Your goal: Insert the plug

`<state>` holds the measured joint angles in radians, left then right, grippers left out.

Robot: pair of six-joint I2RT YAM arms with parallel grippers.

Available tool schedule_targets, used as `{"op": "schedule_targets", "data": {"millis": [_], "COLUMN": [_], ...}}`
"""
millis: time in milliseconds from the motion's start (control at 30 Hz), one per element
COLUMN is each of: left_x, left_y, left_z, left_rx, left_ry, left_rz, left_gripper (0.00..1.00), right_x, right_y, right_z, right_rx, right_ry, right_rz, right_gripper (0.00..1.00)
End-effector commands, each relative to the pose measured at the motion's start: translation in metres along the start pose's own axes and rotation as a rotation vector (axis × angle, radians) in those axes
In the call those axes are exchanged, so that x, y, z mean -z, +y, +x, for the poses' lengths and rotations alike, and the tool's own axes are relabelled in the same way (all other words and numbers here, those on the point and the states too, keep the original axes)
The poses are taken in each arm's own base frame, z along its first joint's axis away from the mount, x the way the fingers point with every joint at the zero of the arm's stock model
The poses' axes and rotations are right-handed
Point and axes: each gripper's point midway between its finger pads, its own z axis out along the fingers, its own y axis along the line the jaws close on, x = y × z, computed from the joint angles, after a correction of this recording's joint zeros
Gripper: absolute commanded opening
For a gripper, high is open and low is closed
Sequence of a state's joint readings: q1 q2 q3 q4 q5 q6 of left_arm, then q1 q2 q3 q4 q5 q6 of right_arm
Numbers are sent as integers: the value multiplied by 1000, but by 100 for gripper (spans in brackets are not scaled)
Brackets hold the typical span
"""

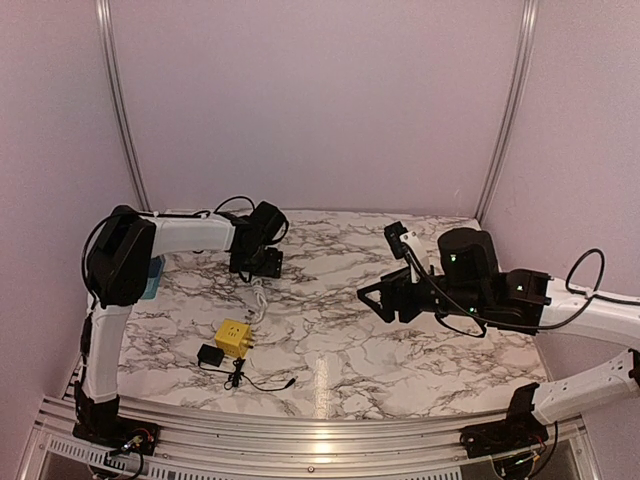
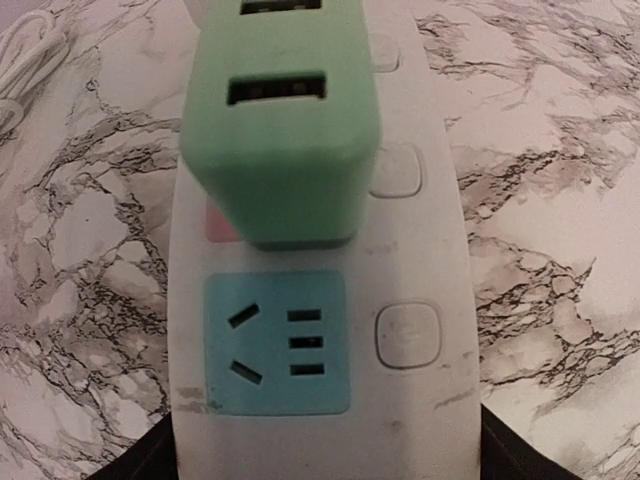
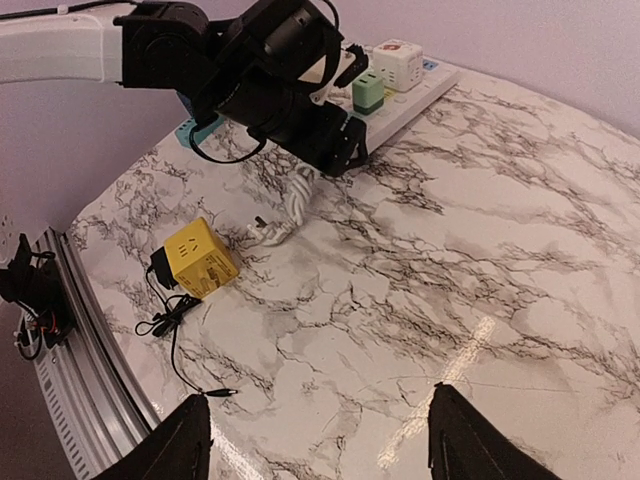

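no legible txt, incl. on pwr strip

Marble-pattern table. Directly on it: white power strip at far left, loose white cable just near of it, yellow cube adapter front-left, small black adapter touching the cube, its thin black lead trailing right.
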<state>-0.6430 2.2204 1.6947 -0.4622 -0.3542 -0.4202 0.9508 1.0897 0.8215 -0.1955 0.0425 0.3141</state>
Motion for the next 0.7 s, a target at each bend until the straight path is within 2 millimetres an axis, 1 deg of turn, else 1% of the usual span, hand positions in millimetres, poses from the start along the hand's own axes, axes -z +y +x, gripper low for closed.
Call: {"op": "schedule_targets", "data": {"millis": [0,100,167,233,567,667], "left_x": [32,27,26,24,23,19], "left_y": [39,60,70,81,119,130], "left_z": [-32,-29,-26,-18,17,26], "left_rx": [41,57,66,75,127,145], "left_ry": [-83,-58,-45,-29,23,40], "left_rz": [-61,-89,-98,-114,-156,-157], "left_gripper": [57,57,58,58,59,59], "right_x": [0,0,0,0,-4,-5], "right_y": [5,5,5,5,8,9], "right_z": [1,2,2,2,0,-1], "right_rx": [-7,-7,-7,-5,-1,2], "right_ry": [-1,1,3,1,5,7], "right_rz": [-20,-20,-20,-18,-27,-31], "right_gripper": [71,71,71,70,71,71]}}
